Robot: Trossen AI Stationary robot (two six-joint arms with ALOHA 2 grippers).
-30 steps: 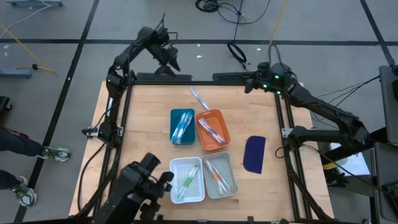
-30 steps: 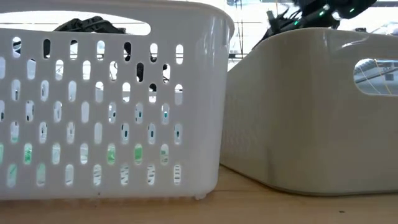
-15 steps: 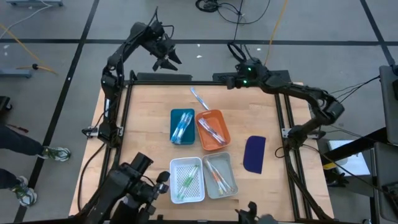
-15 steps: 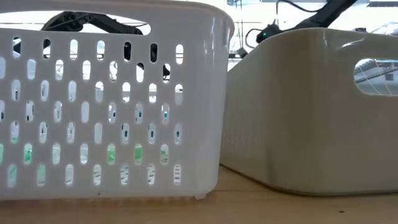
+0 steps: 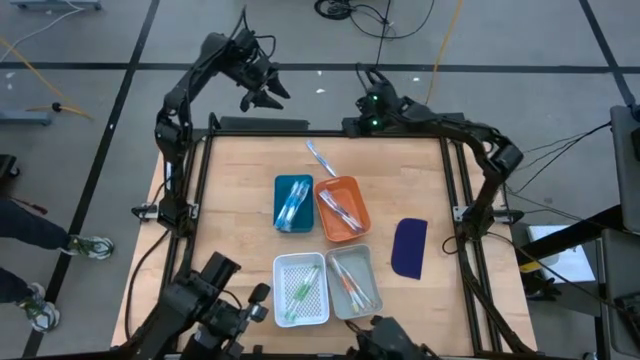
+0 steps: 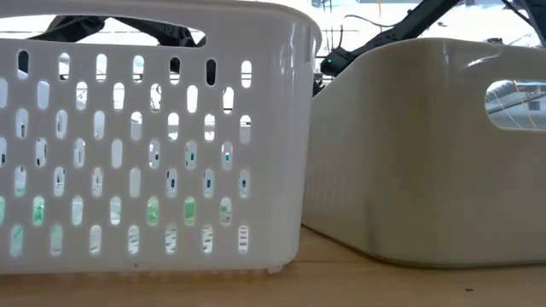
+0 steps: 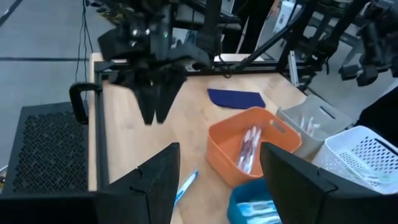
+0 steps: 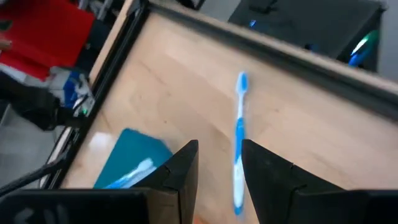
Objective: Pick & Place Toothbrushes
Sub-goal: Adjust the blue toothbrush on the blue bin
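Note:
One loose blue-and-white toothbrush (image 5: 320,160) lies flat on the wooden table near its far edge; it also shows in my right wrist view (image 8: 239,143). More toothbrushes lie in the blue tray (image 5: 293,203), the orange tray (image 5: 342,208), the white perforated tray (image 5: 301,290) and the grey tray (image 5: 353,283). My right gripper (image 5: 368,108) hovers over the far edge, open and empty, its fingers (image 8: 186,165) slanting down at the loose toothbrush. My left gripper (image 5: 262,92) is raised beyond the far left edge, open and empty (image 7: 219,155).
A dark blue flat oblong piece (image 5: 409,248) lies on the table's right side. A black frame rail (image 5: 300,130) runs along the far edge. In the low view the white tray's wall (image 6: 153,145) and the grey tray's wall (image 6: 426,145) block most of the scene.
My right gripper has swept along the far edge toward the table's left and come lower, tipping down toward the loose toothbrush. My left gripper has risen clearly and tipped up beyond the far edge. No toothbrush has moved.

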